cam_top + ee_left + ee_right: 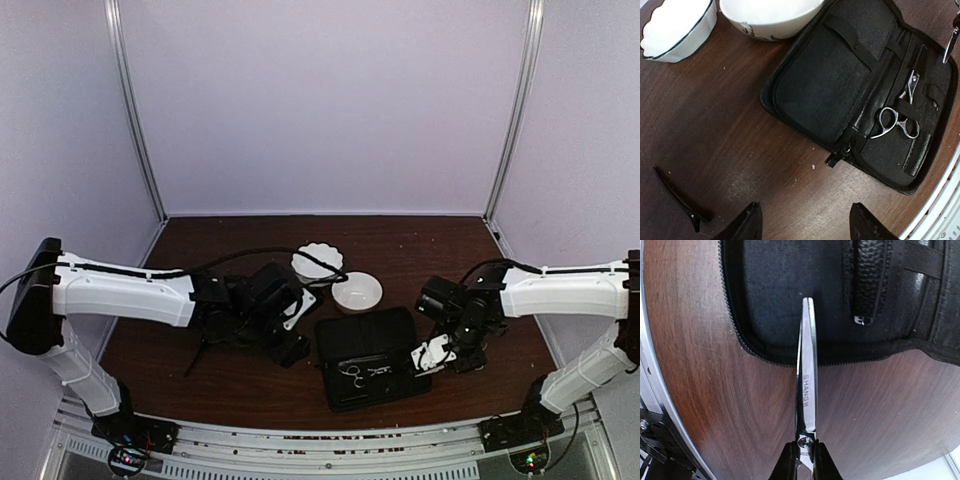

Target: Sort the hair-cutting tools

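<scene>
My right gripper (805, 457) is shut on a pair of silver scissors (806, 380) near the pivot. The blade points over the edge of the open black zip case (790, 300). In the top view this gripper (430, 358) hangs at the case's right side. A second pair of scissors (897, 120) lies strapped inside the case (840, 85), and it also shows in the top view (355, 375). One thin black clip (677, 200) lies on the table left of my left gripper (807, 225), which is open and empty. The other clip is out of view.
A scalloped white bowl (317, 262) and a round white bowl (357, 293) stand behind the case (372, 345). Both bowls show in the left wrist view, the scalloped one (677, 22) and the round one (770, 15). The table's metal front rail (320, 440) runs close below the case.
</scene>
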Available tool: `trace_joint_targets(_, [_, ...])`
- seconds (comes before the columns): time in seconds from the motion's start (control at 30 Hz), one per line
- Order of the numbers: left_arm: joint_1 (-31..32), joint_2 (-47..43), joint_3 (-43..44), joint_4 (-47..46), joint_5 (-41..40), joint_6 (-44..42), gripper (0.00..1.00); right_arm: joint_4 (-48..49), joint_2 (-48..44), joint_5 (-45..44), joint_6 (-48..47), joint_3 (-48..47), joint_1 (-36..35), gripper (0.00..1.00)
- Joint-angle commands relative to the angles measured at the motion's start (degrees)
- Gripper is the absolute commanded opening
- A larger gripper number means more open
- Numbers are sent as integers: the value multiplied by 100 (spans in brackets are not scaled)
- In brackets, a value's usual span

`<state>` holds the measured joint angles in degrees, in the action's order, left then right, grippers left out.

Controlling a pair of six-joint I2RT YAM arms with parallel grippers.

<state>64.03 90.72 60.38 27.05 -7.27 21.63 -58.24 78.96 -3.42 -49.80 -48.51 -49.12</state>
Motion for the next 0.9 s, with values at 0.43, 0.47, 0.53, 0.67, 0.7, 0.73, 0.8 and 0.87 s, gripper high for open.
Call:
trace_joint_targets(0.43, [130, 280, -260, -168, 571, 542, 63, 117, 927, 439, 105, -549, -325, 2])
trace_joint_targets(0.47, [142, 278, -286, -173, 586, 552, 63, 116, 956, 439, 96, -553, -368, 2])
trace_joint_targets(0.53, [160, 281, -330, -182, 599, 576, 63, 146, 1016, 440, 93, -573, -461, 2])
trace_joint_targets(0.67, [178, 282, -373, -264, 599, 625, 63, 171, 1184, 537, 141, -709, -603, 2])
trace_joint_targets(0.7, [180, 292, -374, -274, 621, 641, 63, 180, 1204, 582, 152, -732, -633, 2])
trace_joint_targets(0.73, [188, 303, -363, -274, 643, 664, 63, 209, 1229, 608, 169, -745, -660, 2])
trace_joint_targets(0.8, [204, 350, -363, -287, 692, 690, 63, 262, 1276, 646, 194, -760, -719, 2])
trace_joint_targets(0.87, [223, 403, -367, -319, 794, 685, 63, 314, 1333, 673, 222, -792, -765, 2])
